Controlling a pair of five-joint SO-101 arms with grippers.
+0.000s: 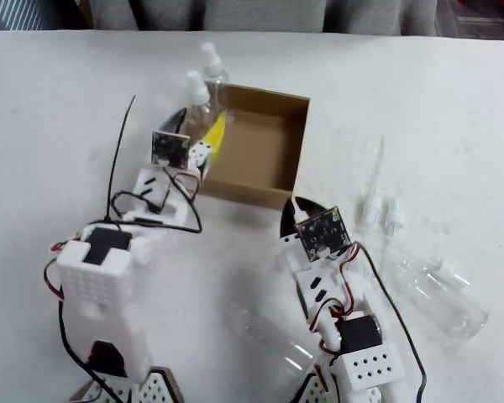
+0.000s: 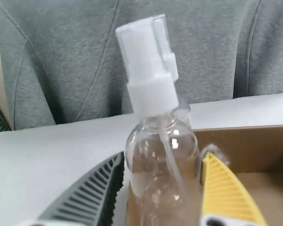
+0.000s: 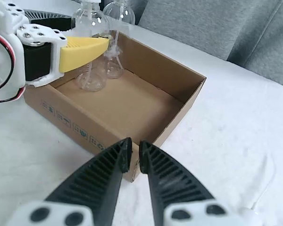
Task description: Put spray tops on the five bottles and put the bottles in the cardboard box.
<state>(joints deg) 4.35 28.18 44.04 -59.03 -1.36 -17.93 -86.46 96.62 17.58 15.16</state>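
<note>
My left end effector (image 2: 161, 162) gripped a capped bottle (image 2: 160, 146) standing in the box (image 3: 179, 113) corner. My right end effector (image 3: 131, 153) hung nearly closed, empty. Next, I judged: release, then fetch a bottle lying on the desk (image 1: 437, 302).

Clear bottle (image 2: 160, 179) stands upright, white spray top (image 2: 148, 70) fitted on its neck. Left gripper (image 2: 162, 157) clasps it, grey finger (image 2: 92, 193) against one side and yellow finger (image 2: 224, 193) against the other. Cardboard box (image 2: 247, 146) lies open just behind the yellow finger, on the white table (image 2: 47, 155), with grey fabric (image 2: 61, 61) beyond.
</note>
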